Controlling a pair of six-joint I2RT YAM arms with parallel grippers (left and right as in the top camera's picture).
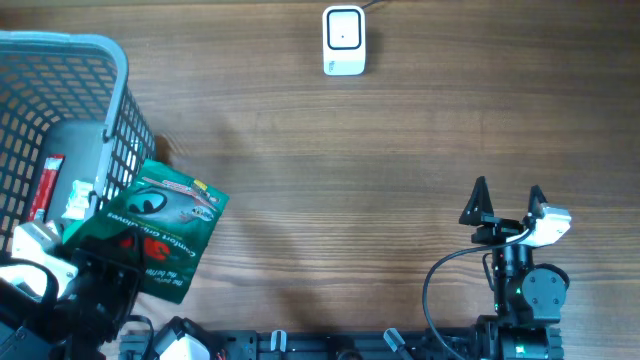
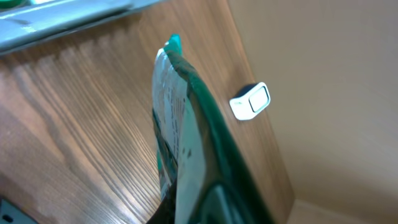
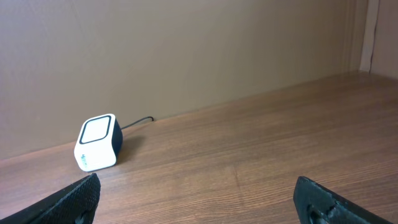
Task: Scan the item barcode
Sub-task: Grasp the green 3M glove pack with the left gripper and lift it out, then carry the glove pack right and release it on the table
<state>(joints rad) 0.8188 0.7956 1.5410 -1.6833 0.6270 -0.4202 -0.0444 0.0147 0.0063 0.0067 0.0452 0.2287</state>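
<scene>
The green packet (image 1: 160, 225) is in my left gripper (image 1: 105, 275), whose fingers are pressed together on its lower corner. From overhead it sits at the near left of the table (image 1: 350, 180), its printed face up and its left part overlapping the right side of the blue basket (image 1: 118, 110); whether it touches the basket wall I can't tell. In the left wrist view the packet (image 2: 186, 143) shows edge-on, its thin green rim running up the frame and a pale printed side facing left.

The white scanner (image 1: 344, 40) stands at the far edge of the table, well apart from the packet, with a dark cable (image 3: 140, 121) trailing behind it.

My right gripper (image 1: 508, 198) rests at the near right, fingers spread wide and holding nothing, pointing toward the far edge, well right of the scanner (image 3: 98, 143).
</scene>
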